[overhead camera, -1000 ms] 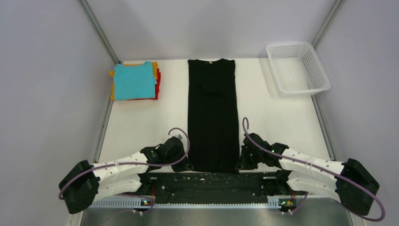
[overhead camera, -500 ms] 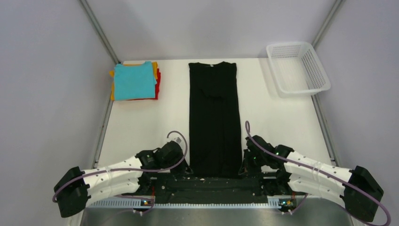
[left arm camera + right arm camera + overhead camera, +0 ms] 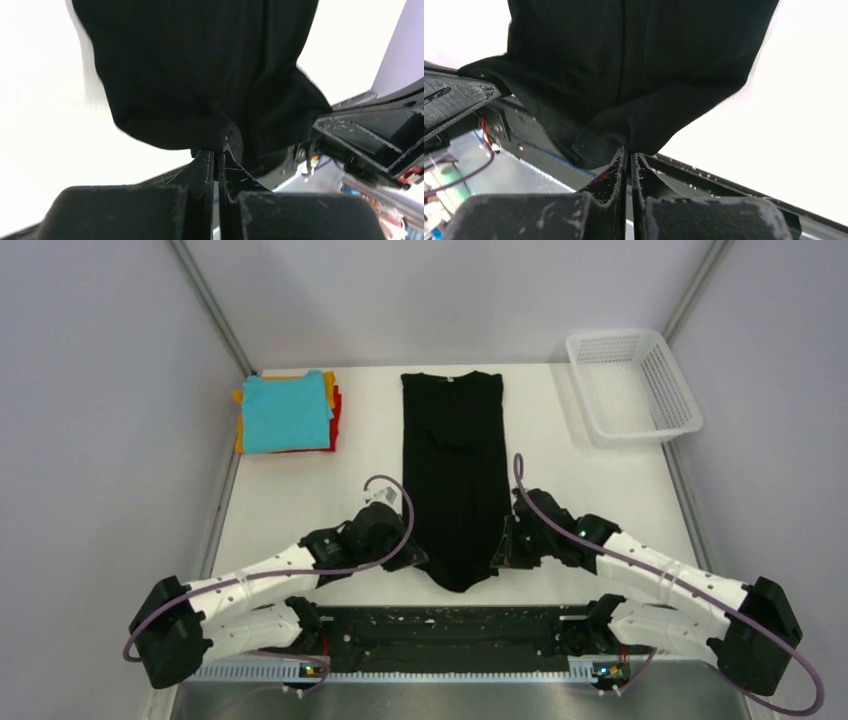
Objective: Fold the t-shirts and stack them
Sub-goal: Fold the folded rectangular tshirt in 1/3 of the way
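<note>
Left fingers and right fingers pinch black shirt hem corners.

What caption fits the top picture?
Left gripper and right gripper pinch the near hem of the black shirt.

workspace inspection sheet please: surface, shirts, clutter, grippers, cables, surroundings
surface: white table, bare where it shows
job's things: black t-shirt lies lengthwise down the middle, collar at the far end, near hem bunched between the two grippers; folded stack at far left, teal on top, orange-yellow and red edges under it
clutter: white mesh basket at far right, nothing seen inside; white specks on the black base plate
grippers: left gripper fingers shut on the shirt's hem; right gripper likewise
cables: purple cables loop over both arms, no snag seen
surroundings: grey walls, metal frame posts
</note>
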Available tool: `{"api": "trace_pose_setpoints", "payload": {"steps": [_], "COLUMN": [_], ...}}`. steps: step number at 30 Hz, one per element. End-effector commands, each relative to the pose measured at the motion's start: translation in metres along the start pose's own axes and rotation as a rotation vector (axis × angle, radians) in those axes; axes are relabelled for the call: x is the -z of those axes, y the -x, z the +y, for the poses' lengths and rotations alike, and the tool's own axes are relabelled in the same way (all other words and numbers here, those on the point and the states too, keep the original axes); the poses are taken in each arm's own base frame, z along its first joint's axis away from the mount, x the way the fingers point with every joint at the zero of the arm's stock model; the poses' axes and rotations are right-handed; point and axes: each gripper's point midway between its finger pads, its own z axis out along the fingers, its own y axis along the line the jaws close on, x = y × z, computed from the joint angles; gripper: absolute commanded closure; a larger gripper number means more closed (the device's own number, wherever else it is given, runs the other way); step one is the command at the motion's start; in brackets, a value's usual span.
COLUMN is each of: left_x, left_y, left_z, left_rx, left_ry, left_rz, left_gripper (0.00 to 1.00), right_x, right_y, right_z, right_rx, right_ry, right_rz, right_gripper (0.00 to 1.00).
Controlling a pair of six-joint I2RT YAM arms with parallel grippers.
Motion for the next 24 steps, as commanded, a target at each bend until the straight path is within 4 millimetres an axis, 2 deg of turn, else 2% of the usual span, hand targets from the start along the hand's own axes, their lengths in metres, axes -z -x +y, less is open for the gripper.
{"api": "trace_pose_setpoints", "payload": {"steps": [1, 7, 10, 15, 20, 24], "left_x": [-0.005, -0.019, -0.026, -0.028, -0.035, -0.045], "left_y": [0.061, 0.124, 0.151, 0.191, 0.221, 0.235], "left_z": [-0.028, -0.033, -0.033, -0.033, -0.028, -0.025], "left_rx": [-0.045, -0.081, -0.101, -0.103, -0.099, -0.099], "left_ry": [-0.04, 0.035, 0.068, 0.085, 0.097, 0.094], "left_rz": [-0.138, -0.209, -0.223, -0.253, -0.248, -0.189], "left_gripper": [1.0, 1.0, 1.0, 1.0, 1.0, 1.0], "right_x": [0.008, -0.001, -0.004, -0.01, -0.019, -0.025], "right_y": [0.058, 0.113, 0.141, 0.177, 0.206, 0.225], "right_z": [0.014, 0.01, 0.011, 0.017, 0.011, 0.008], "right_rx": [0.044, 0.045, 0.034, 0.017, -0.021, -0.044], "right_ry": [-0.026, -0.067, -0.067, -0.043, -0.051, -0.063], "right_rz": [-0.164, -0.239, -0.275, -0.305, -0.322, -0.346], "right_gripper": [1.0, 1.0, 1.0, 1.0, 1.0, 1.0]}}
